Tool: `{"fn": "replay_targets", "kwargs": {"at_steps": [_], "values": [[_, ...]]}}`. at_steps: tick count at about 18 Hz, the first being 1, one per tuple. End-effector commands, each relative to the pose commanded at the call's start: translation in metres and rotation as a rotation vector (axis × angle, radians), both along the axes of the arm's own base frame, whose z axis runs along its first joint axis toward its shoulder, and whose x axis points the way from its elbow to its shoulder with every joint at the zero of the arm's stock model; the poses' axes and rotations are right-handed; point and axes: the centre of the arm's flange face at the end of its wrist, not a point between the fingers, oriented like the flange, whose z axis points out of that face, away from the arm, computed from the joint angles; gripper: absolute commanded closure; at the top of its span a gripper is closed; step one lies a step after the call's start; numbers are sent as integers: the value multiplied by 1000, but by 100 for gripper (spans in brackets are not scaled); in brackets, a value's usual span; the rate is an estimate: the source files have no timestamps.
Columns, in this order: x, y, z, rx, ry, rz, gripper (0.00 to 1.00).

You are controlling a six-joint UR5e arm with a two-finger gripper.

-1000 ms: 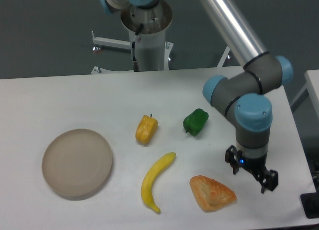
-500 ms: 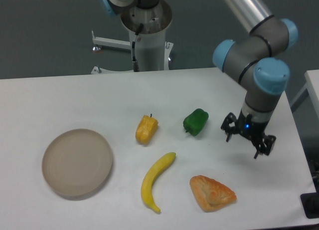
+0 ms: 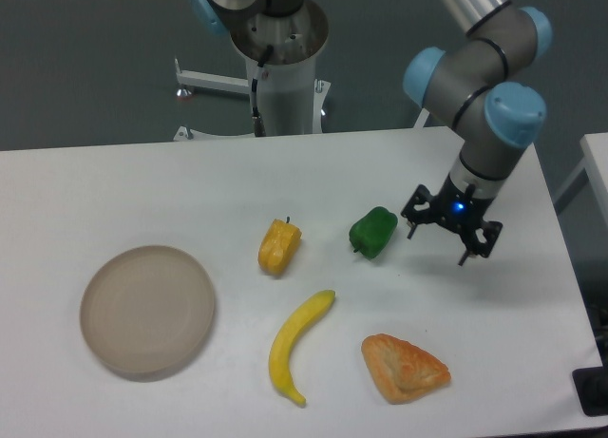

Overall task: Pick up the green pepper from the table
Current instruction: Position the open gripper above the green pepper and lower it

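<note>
1. Right of centre in the frame, the claw (image 3: pixel 451 232) hangs with its fingers spread apart and nothing between them, just to the right of the green pepper (image 3: pixel 373 232) and not touching it.

2. The green pepper lies on the white desk (image 3: pixel 142 181), a little right of the middle, with the yellow-orange pepper (image 3: pixel 278 246) to its left, the banana (image 3: pixel 296 344) lower left and the pastry (image 3: pixel 404 367) below it, all apart from it.

3. Likely risk: the claw sits off to the pepper's right side, not over it. If it drops from here, one finger could land on the pepper's flank and shove it leftward towards the yellow-orange pepper.

4. Second risk: the skin looks glossy and the body lumpy and rounded, so fingers closing on a bulge off the middle may squeeze it out sideways.

5. Look of the pepper: small, dark green, shiny, irregular lobes, lying tilted, with what seems a short stem at its lower-left end.
</note>
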Motion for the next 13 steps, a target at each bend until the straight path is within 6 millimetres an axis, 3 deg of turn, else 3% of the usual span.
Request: {"fn": "replay_targets", "kwargs": {"at_steps": [13], "values": [[47,-12,-16,-24,-25,-38,0]]}}
